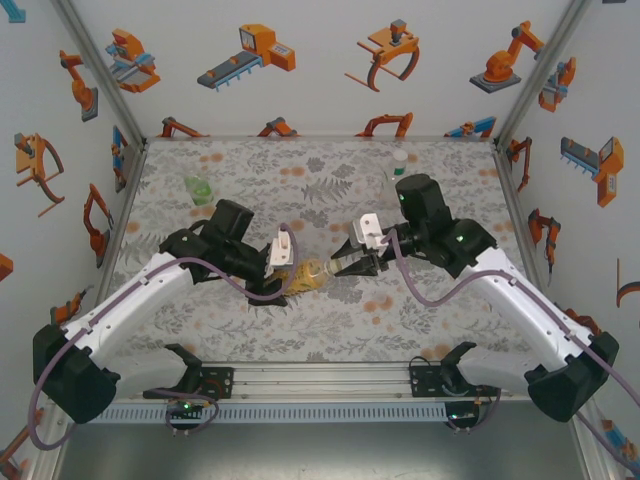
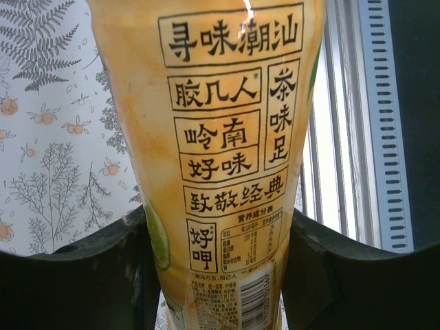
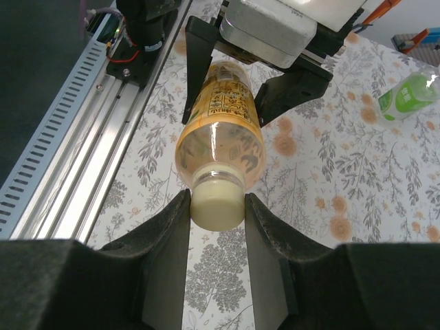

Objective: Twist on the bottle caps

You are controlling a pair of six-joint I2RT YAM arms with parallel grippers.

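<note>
Both arms reach inward and meet over the middle of the table (image 1: 330,335).

Left gripper (image 1: 284,268): clamped across the body of the amber bottle (image 1: 312,272), which is held roughly level with its neck toward the right arm.

Right gripper (image 3: 217,206): closed on the pale yellow cap (image 3: 217,201) at the bottle's mouth.

Bottles counted: three. These are the amber one, the green bottle (image 1: 200,188) standing far left, and the colourless bottle (image 1: 399,170) far right.

Caps clearly made out: one.

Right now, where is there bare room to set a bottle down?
Bare table: the near strip between the rail and the yellow bottle, and the far middle between the green bottle and the clear bottle. Crowded: the centre, where left claw holds it, right claw its cap.
</note>
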